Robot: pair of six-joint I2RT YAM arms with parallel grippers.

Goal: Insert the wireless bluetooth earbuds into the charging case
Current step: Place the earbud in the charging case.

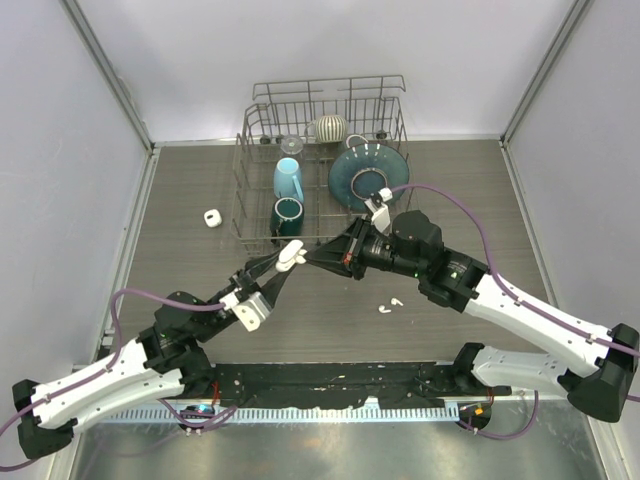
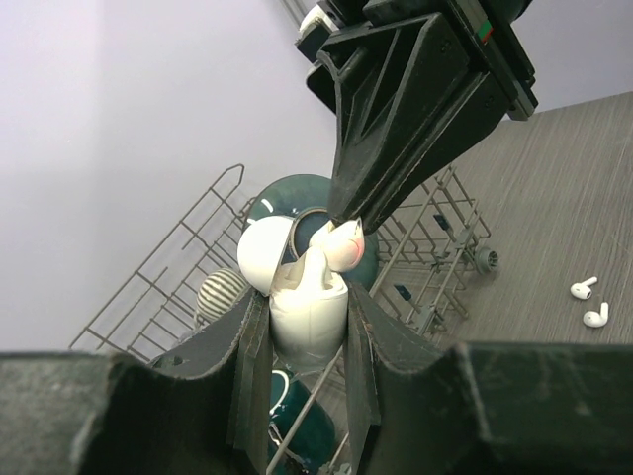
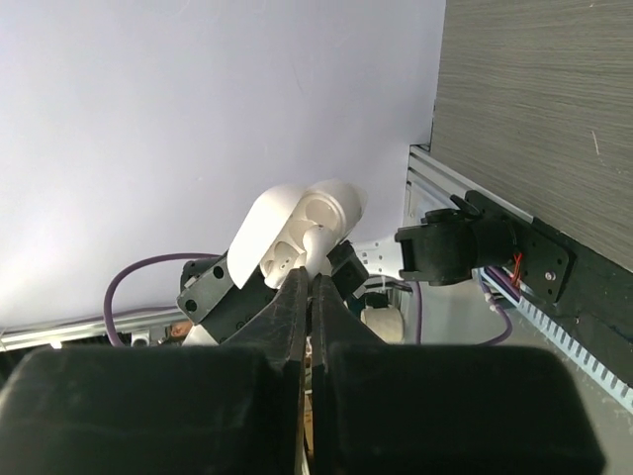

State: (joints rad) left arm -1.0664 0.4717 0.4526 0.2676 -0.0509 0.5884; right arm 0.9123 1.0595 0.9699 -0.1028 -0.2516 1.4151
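While the left jaws clamp the open charging case (image 2: 307, 317) above the grey wood-grain tabletop (image 1: 190, 200), the right jaws pinch one earbud (image 2: 341, 245) at its opening; two more earbuds (image 1: 390, 305) lie loose nearby, pale walls (image 1: 320, 50) enclosing all.

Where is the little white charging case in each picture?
Top external: charging case mid-picture, held where the two arms meet.
Left wrist: case in the centre, lid open, gripped by the left pincer.
Right wrist: case centre-left, just above the right pincer.
Shared landmark: the right pincer's black tips, holding an earbud at the case.
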